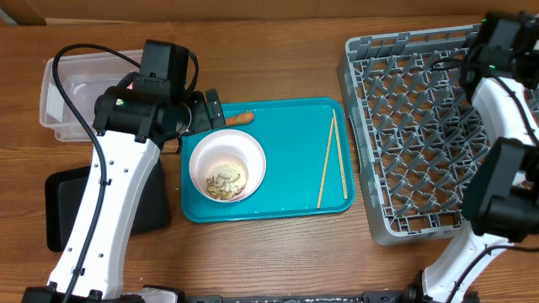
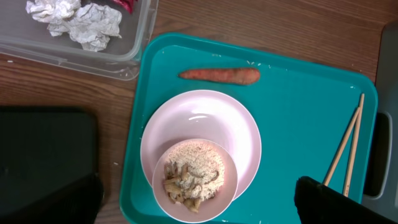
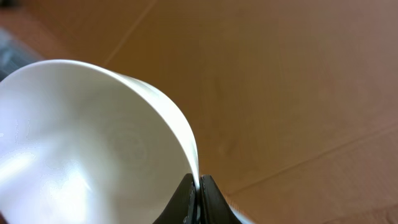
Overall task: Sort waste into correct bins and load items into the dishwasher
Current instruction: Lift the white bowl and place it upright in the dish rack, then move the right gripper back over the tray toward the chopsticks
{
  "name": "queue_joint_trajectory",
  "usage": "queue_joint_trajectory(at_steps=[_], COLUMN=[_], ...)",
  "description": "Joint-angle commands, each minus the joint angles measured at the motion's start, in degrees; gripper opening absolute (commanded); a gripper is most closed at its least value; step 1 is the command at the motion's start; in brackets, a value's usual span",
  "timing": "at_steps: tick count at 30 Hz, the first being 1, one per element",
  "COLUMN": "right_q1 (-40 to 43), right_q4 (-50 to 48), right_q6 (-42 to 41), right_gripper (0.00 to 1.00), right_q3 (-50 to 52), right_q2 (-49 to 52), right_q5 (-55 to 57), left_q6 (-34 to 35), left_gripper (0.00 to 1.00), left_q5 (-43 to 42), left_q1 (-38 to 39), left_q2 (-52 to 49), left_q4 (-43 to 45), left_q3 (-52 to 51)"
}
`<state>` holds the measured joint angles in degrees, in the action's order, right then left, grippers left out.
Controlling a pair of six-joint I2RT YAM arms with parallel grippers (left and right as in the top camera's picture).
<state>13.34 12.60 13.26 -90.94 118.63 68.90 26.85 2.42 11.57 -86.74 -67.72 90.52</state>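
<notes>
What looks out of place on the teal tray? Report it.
The carrot stick lies loose on the teal tray, outside any bin, and the pink bowl holds unsorted food scraps. Nothing looks spilled or broken.

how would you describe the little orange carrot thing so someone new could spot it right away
Find the flat teal tray in the middle of the wooden table. At its top edge in the overhead view, just above the pinkish-white bowl of pale scraps, lies a small orange carrot-like stick. It is the only orange thing, thicker and shorter than the thin wooden chopsticks at the right.
</notes>
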Motion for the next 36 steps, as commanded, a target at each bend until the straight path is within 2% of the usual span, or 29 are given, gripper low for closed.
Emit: queue_joint_trajectory(at_steps=[1, 4, 10, 11, 12, 14, 15, 17, 19, 23, 29, 31, 36], right_q1=[-2.4, -4.1, -7.1, -7.7, -8.1, -8.8, -9.1, -9.5, -10.0, -11.0, -11.5, -11.5, -12.6], right_q4=[2.5, 6.6, 12.0, 12.7, 13.4, 14.6, 15.3, 16.5, 17.7, 20.1, 25.5, 28.0, 37.0], right_q6=[-5.3, -10.6, -12.0, -12.6, -13.2, -14.6, -15.5, -16.4, -16.7, -16.7, -16.7, -16.7, -16.7], right_gripper=[0.04, 0.04, 0.05, 0.11, 0.3, 0.56, 0.66, 0.78, 0.84, 0.86, 0.92, 0.96, 0.92], right_q3=[-0.1, -0.2, -0.1, -0.2, -0.2, -0.2, -0.2, -0.2, -0.2, -0.2, -0.2, -0.2, -0.2], right_q2=[1.1, 1.1, 1.1, 1.1, 1.1, 1.1, 1.1, 0.9, 0.4, -2.9, -12.9, -17.1, -24.9], right_q5=[-0.3, -1.8, -6.0, -6.0, -6.0, -6.0, -6.1, -6.0, -7.3, -14.8, -36.1, -44.8, -73.9], left_q6=[0.2, 0.1, 0.1, 0.1, 0.1, 0.1, -0.1, -0.1, -0.1, 0.0, -0.1, -0.1, 0.0], left_gripper=[1.0, 1.0, 1.0, 1.0, 1.0, 1.0, 1.0, 1.0, 1.0, 1.0, 1.0, 1.0, 1.0], left_q5=[1.0, 1.0, 1.0, 1.0, 1.0, 1.0, 1.0, 1.0, 1.0, 1.0, 1.0, 1.0, 1.0], left_q1=[0.0, 0.0, 0.0, 0.0, 0.0, 0.0, 0.0, 0.0, 0.0, 0.0, 0.0, 0.0, 0.0], left_q2=[0.3, 0.3, 0.3, 0.3, 0.3, 0.3, 0.3, 0.3, 0.3, 0.3, 0.3, 0.3, 0.2], left_q4=[0.1, 0.1, 0.1, 0.1, 0.1, 0.1, 0.1, 0.1, 0.1, 0.1, 0.0, -0.1, -0.2], left_q3=[0.5, 0.5, 0.5, 0.5, 0.5, 0.5, 0.5, 0.5, 0.5, 0.5, 0.5, 0.5, 0.5])
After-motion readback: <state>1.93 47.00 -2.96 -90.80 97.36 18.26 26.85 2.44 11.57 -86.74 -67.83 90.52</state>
